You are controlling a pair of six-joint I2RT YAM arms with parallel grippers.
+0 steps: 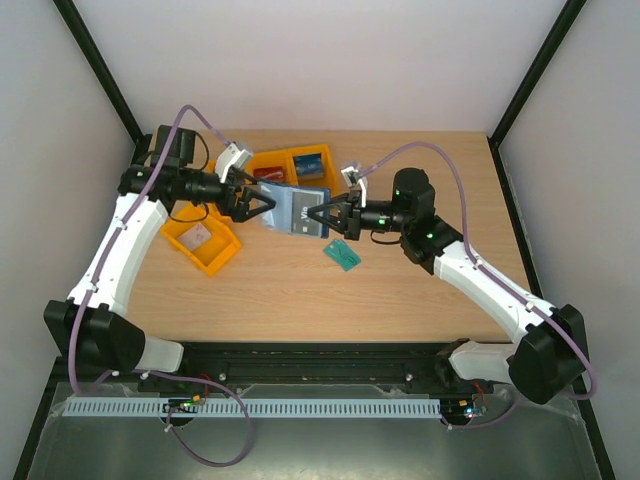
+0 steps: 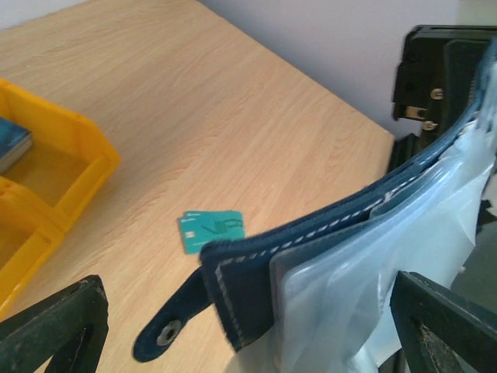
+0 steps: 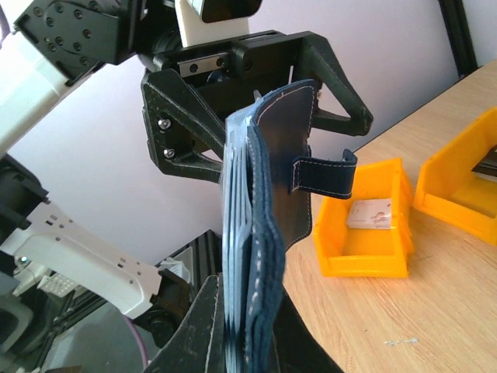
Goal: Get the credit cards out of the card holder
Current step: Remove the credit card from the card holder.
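**Top view.** Shows the card holder [image 1: 295,210] raised above the table [image 1: 400,300], mid-width between the two arms, spread open toward the camera. Shows the right gripper [image 1: 320,215] clamped on its right edge and the left gripper [image 1: 266,205] at its left edge, jaws spread wide. Note the teal card [image 1: 343,254] flat on the wood, just in front of the right gripper. Note also the orange bins [image 1: 200,243]: one near the left arm, two at the far edge, with credit cards [image 1: 266,172] inside, red and blue in the far pair, pale in the near one.

**Left wrist view.** Looks along the holder's stitched navy cover, with the clasp tab [image 2: 167,330] hanging at lower left and the clear sleeves [image 2: 373,272] fanned to the right. Shows the left fingers [image 2: 58,326] far apart on either side of the holder. Hard to tell behind the sleeves whether the right-hand finger touches them.

**Right wrist view.** Shows the holder upright on edge, its lower end pinched between the right fingers [image 3: 203,326], with the tab pointing right. Shows the open left gripper straddling the upper part from behind. Cannot tell whether any cards sit in the sleeves.
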